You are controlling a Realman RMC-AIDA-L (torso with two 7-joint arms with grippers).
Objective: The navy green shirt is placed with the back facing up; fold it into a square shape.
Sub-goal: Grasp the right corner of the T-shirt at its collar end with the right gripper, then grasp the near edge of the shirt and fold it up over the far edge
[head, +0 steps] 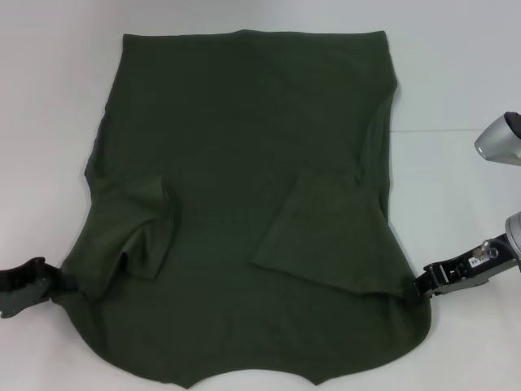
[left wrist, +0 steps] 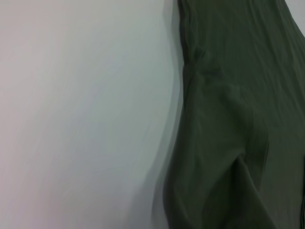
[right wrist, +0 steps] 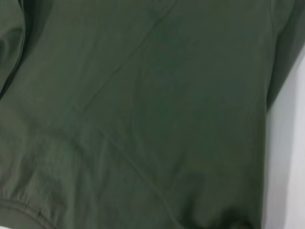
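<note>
While the navy green shirt [head: 244, 212] lies flat, left claw [head: 50, 285] grips its edge and right claw [head: 417, 287] is closing on the other.

Soft matt cloth on a smooth, pale table

We see the navy green shirt [head: 244, 163] as plain matt cloth, finely knit, with stitched seams and soft wrinkles; the table [head: 456, 73] looks smooth and faintly sheened; the left gripper [head: 28, 285] and right gripper [head: 435, 278] look like black plastic.
</note>
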